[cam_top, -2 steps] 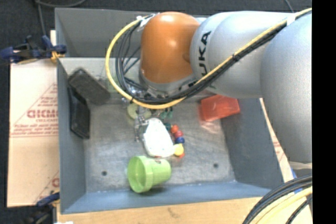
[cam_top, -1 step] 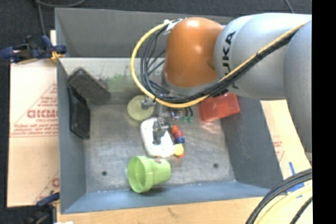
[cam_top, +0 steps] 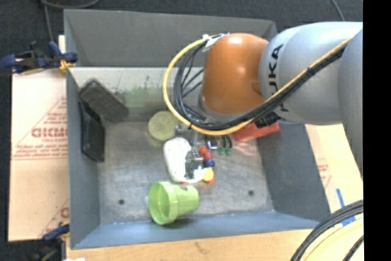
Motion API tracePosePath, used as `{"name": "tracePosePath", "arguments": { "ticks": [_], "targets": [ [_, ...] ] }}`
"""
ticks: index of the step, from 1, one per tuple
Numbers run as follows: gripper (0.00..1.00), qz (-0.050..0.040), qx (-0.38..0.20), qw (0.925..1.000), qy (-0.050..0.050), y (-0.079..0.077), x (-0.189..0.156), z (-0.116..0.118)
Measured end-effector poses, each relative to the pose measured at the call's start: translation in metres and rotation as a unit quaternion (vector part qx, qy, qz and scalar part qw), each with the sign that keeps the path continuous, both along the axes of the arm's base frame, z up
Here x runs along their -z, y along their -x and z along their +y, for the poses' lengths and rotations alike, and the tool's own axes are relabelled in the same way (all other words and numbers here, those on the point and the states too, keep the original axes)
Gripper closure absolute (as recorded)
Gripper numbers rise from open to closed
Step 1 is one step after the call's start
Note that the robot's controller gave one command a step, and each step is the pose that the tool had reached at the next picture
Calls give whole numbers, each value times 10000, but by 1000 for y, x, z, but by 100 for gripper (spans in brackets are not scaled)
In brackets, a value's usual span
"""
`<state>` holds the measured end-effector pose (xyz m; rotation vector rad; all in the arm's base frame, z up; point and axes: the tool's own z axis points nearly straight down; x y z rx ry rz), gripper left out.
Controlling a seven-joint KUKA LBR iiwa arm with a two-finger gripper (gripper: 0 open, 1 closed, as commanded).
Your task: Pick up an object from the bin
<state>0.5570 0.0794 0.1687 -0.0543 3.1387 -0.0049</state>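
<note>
My gripper (cam_top: 195,158) reaches down from under the orange wrist cover into the middle of the bin. It sits right against a white rounded thing (cam_top: 175,158) that has small red, blue and yellow parts (cam_top: 208,170) at its right side. I cannot make out whether anything is gripped. A light green plastic cup (cam_top: 171,202) lies on its side just below, its mouth facing left. A pale green round disc (cam_top: 161,125) lies flat just up and left of the gripper.
Two black oblong things lie by the left wall, one slanted (cam_top: 102,101) and one upright against the wall (cam_top: 93,134). A red thing (cam_top: 259,130) peeks out from under the arm at the right. The arm and its cables cover the bin's upper right.
</note>
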Motion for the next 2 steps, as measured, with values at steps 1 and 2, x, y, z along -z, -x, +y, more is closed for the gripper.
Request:
{"name": "tracePosePath", "arguments": {
  "ticks": [1, 2],
  "targets": [
    [0, -2, -1617, 9868, -13, 25, 21, 14],
    [0, 13, -2340, 9722, -12, 45, 15, 3]
  ]
}}
